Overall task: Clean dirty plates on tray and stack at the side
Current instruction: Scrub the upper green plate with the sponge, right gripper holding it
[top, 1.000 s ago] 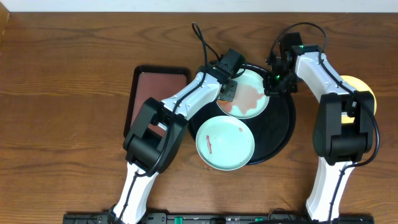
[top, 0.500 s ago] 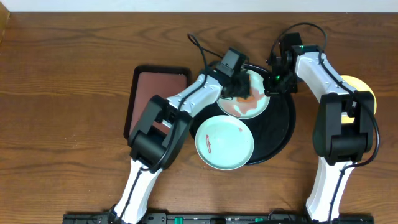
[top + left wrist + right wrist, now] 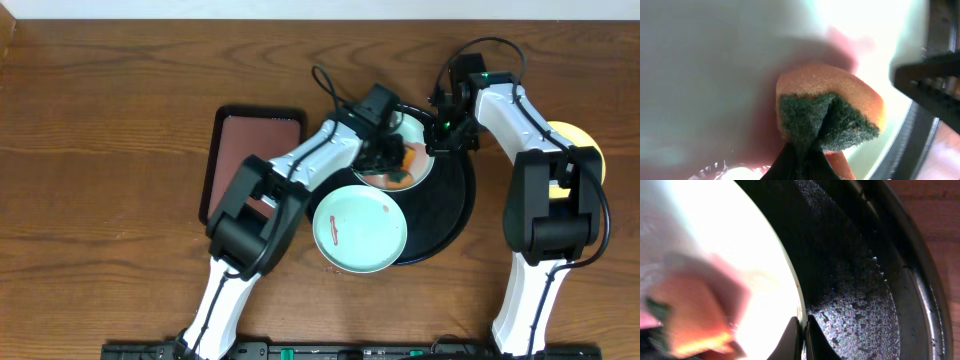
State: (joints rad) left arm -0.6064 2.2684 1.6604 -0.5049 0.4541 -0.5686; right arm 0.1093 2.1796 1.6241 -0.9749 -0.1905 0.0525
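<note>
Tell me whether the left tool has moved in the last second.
Yes. Holding the sponge, the left tool has slid rightward, away from the maroon tray, from the mint plate's left edge to its middle.

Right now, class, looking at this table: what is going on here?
The left gripper presses an orange-and-green sponge onto the back mint plate on the black tray, over a reddish smear. The right gripper pinches that plate's rim. A second smeared mint plate sits at the tray's front, and a yellow plate lies off to the right.
</note>
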